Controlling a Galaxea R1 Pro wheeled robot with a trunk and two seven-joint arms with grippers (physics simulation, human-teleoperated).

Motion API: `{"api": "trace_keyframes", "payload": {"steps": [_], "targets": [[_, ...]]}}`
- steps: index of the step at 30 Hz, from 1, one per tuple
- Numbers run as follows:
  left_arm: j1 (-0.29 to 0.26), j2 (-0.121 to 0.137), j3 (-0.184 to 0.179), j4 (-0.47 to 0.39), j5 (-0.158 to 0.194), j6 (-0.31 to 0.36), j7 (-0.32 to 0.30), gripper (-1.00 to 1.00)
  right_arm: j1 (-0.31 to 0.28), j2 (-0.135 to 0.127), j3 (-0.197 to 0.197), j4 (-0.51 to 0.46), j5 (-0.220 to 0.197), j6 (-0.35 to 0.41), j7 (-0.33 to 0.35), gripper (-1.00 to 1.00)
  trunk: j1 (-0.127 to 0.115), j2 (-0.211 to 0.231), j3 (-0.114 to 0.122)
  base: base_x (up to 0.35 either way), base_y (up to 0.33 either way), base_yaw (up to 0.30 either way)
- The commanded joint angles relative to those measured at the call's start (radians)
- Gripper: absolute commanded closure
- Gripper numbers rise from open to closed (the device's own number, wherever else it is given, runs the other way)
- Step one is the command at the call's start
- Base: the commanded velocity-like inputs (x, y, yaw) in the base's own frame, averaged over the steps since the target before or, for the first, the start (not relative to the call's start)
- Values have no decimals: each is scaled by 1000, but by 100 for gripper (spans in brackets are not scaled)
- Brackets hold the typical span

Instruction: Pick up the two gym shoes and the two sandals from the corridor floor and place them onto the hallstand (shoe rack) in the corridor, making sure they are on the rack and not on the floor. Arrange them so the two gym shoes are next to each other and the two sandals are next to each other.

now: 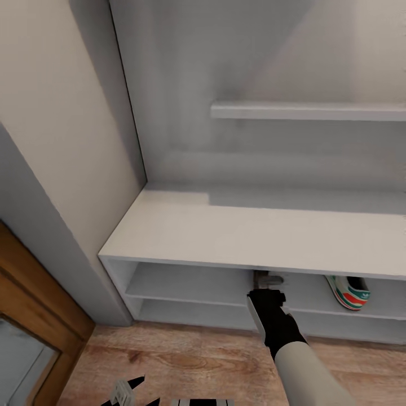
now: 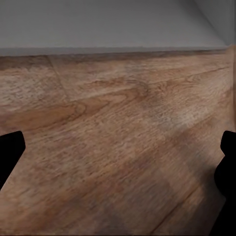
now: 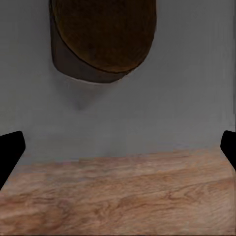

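With its jaws spread and empty, the right gripper hangs at the hallstand shelf edge, a brown sandal resting just beyond them and a gym shoe farther along: likely released, so next comes withdrawal.

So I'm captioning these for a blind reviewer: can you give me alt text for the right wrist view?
A brown sandal lies on a pale grey shelf of the hallstand, seen from the open right gripper, whose black fingertips frame the picture's edges, apart from the sandal. Wood-plank corridor floor shows beyond the shelf's front edge.
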Motion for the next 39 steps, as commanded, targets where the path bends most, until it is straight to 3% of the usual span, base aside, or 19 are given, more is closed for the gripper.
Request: {"api": "trace_keyframes", "payload": {"steps": [1, 39], "targets": [[-1, 1, -2, 1, 4, -5, -2, -100, 0, 1, -3, -1, 10, 7, 4, -100, -1, 0, -1, -333, 0, 0], [-2, 1, -2, 1, 4, -5, -2, -100, 0, 1, -1, 0, 9, 7, 5, -100, -1, 0, -1, -316, 0, 0]]}}
